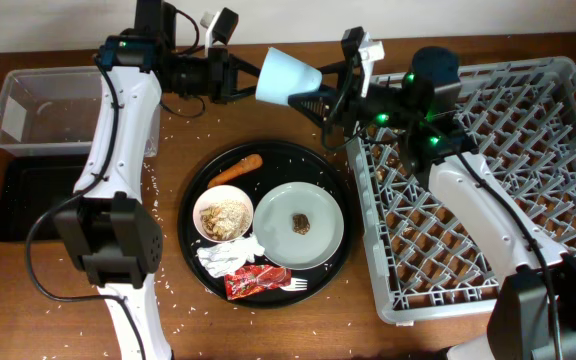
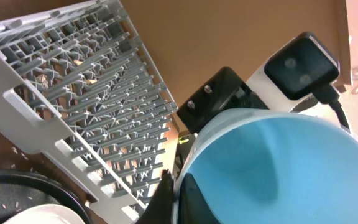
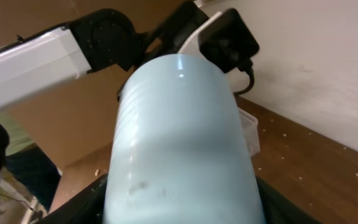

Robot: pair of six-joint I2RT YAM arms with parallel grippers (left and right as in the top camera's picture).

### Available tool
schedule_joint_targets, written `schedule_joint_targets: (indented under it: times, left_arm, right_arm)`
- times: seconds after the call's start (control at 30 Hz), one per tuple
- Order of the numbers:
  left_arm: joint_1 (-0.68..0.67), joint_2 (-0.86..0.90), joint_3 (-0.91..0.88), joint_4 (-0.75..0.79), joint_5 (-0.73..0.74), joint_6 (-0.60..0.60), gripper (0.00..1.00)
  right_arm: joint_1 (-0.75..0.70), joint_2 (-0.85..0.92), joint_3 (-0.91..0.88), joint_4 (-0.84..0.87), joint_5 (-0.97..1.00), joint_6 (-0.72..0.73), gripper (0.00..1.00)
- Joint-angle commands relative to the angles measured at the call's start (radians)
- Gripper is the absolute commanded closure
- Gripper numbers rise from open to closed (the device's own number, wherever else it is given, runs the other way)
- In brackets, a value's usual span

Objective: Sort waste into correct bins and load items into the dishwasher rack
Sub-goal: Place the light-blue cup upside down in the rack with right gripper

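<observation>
The light-blue cup (image 1: 288, 75) hangs on its side in the air between both arms, above the table's far edge. My left gripper (image 1: 238, 78) is shut on its rim, one finger inside and one outside (image 2: 179, 199); the cup's inside (image 2: 278, 168) fills the lower right of that view. My right gripper (image 1: 320, 95) is closing around the cup's body (image 3: 179, 143). The grey dishwasher rack (image 1: 498, 170) lies at the right and also shows in the left wrist view (image 2: 73, 93). The carrot (image 1: 236, 171), the bowl with rice scraps (image 1: 223, 213), the plate (image 1: 320, 245) with the brown lump (image 1: 301, 223), the napkin (image 1: 226, 258), the red wrapper (image 1: 253, 283) and the fork (image 1: 293, 285) lie on the table.
These things all sit on a large round black tray (image 1: 190, 190) at the centre. The clear tub (image 1: 48, 110) stands at the far left with the shallow black tray (image 1: 23, 205) in front of it. Rice grains are scattered on the brown table.
</observation>
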Motion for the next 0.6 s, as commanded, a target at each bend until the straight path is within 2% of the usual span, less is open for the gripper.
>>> schedule_joint_targets:
  times: [0.0, 0.03, 0.13, 0.2, 0.3, 0.37, 0.43, 0.5, 0.57]
  left_arm:
    - [-0.008, -0.004, 0.016, -0.006, -0.059, -0.006, 0.75]
    - [-0.008, -0.004, 0.016, -0.006, -0.098, -0.006, 0.71]
    - [-0.008, -0.004, 0.016, -0.005, -0.138, -0.006, 0.69]
    - [-0.008, -0.004, 0.016, -0.006, -0.293, -0.006, 0.69]
    - [-0.008, -0.004, 0.016, -0.006, -0.536, -0.006, 0.68]
    - [-0.008, -0.004, 0.016, -0.006, -0.737, -0.006, 0.68]
    - [-0.008, -0.004, 0.016, -0.006, -0.916, -0.007, 0.68]
    - [-0.008, -0.004, 0.016, -0.006, -1.015, -0.006, 0.68]
    - [-0.008, -0.004, 0.016, -0.007, -1.104, -0.006, 0.68]
  right_arm:
    - [-0.046, 0.010, 0.012, 0.009, 0.038, 0.005, 0.44]
    - [-0.066, 0.009, 0.013, 0.009, 0.038, 0.005, 0.45]
    - [-0.090, 0.009, 0.013, 0.008, 0.039, 0.005, 0.48]
    - [-0.104, 0.001, 0.013, -0.081, 0.119, 0.004, 0.49]
    - [-0.114, -0.053, 0.030, -0.329, 0.367, -0.058, 0.49]
    - [-0.114, -0.096, 0.102, -0.580, 0.628, -0.125, 0.49]
    - [-0.113, -0.105, 0.182, -0.760, 0.856, -0.137, 0.49]
    - [-0.093, -0.104, 0.231, -0.879, 1.091, -0.140, 0.49]
    - [-0.072, -0.103, 0.238, -0.941, 1.227, -0.139, 0.49]
